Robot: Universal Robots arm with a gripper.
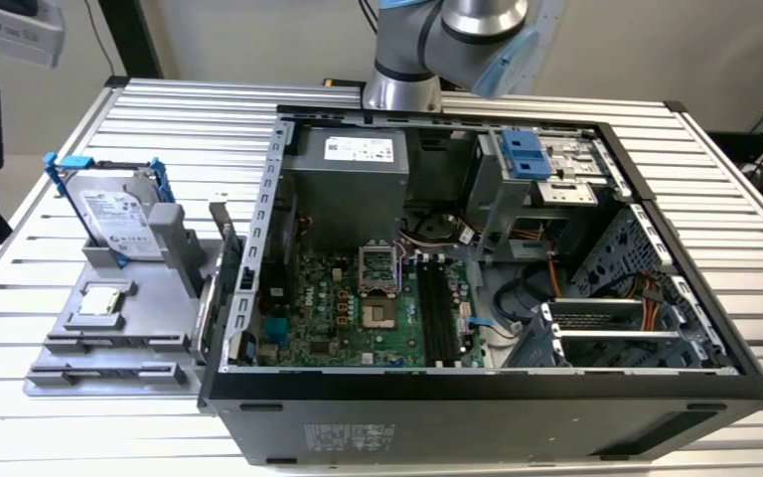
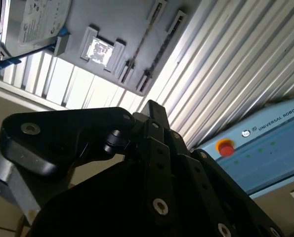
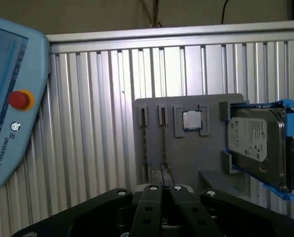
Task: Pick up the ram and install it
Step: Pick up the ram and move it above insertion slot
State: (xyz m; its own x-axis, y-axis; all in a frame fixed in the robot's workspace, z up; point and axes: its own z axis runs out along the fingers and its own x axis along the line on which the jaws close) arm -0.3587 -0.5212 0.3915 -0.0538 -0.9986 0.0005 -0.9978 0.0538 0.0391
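The ram shows as a thin dark strip standing on edge in one of two long slots of the grey fixture. In the second wrist view the same ram strip runs across that fixture. My gripper is far from the ram, its black fingers closed together with nothing visible between them. The second wrist view has the gripper in the foreground. In the exterior view the arm stands behind the open computer case, whose motherboard carries long black memory slots.
On the fixture, at the exterior view's left, stand a silver hard drive in a blue frame and a small square processor chip. A blue teach pendant with a red button lies on the ribbed aluminium table.
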